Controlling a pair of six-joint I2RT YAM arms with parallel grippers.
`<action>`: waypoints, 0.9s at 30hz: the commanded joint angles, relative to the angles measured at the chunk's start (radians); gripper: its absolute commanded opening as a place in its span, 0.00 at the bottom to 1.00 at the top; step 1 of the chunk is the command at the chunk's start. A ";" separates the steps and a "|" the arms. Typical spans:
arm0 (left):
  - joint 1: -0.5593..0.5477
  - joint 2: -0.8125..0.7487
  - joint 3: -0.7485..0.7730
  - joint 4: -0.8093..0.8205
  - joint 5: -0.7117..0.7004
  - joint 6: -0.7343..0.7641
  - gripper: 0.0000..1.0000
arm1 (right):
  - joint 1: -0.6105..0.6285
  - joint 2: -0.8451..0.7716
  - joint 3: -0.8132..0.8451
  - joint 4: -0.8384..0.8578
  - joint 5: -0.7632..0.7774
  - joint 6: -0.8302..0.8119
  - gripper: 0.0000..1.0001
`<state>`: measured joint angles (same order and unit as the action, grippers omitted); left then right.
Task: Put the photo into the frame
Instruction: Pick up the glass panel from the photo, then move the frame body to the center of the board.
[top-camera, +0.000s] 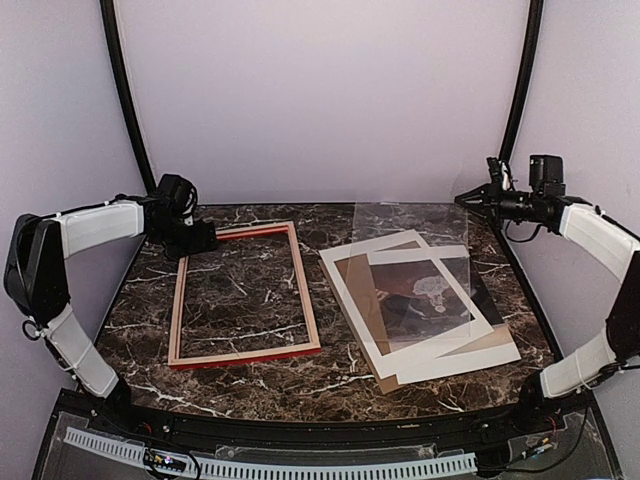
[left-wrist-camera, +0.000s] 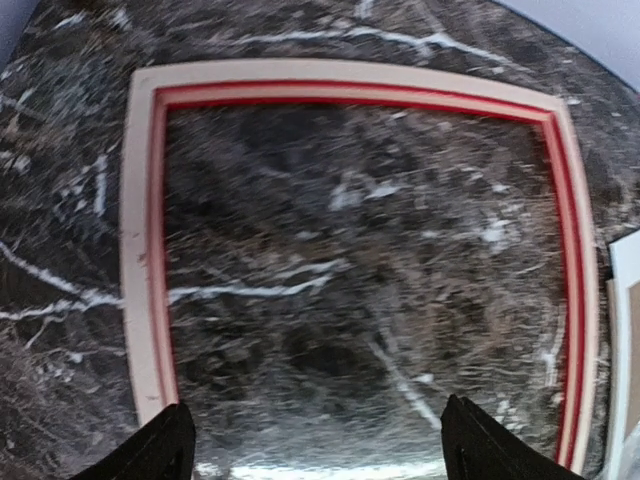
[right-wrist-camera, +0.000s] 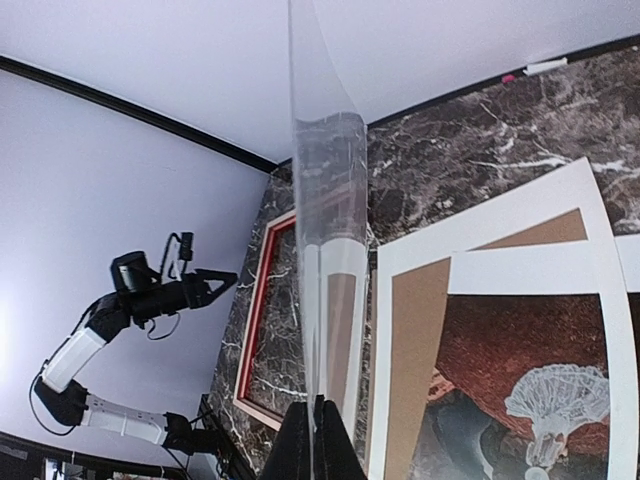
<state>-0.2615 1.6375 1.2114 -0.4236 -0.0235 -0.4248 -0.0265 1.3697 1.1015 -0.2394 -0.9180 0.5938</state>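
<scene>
The clear sheet (right-wrist-camera: 330, 200) stands edge-on, pinched in the closed right claw (right-wrist-camera: 318, 445) well to the right of the frame (left-wrist-camera: 142, 250). The left claw (left-wrist-camera: 318, 425) hangs wide open and empty over the frame's far left corner. The sheet bows, so I judge its trailing edge could drag the photo (right-wrist-camera: 520, 360) askew, or slip from so thin a pinch. The photo lies face up right of the frame, sepia-brown with a pale figure and white margin, skewed across a brown board (right-wrist-camera: 415, 350).
</scene>
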 joint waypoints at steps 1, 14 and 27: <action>0.091 0.051 -0.011 -0.147 -0.136 0.064 0.87 | 0.015 -0.034 0.070 0.088 -0.089 0.087 0.00; 0.192 0.266 0.103 -0.199 -0.163 0.164 0.62 | 0.053 -0.037 0.110 0.169 -0.155 0.189 0.00; 0.135 0.282 0.046 -0.135 -0.084 0.228 0.33 | 0.114 -0.011 0.207 0.236 -0.141 0.301 0.00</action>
<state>-0.0818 1.9255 1.2873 -0.5568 -0.1383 -0.2249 0.0559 1.3502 1.2392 -0.0784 -1.0546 0.8448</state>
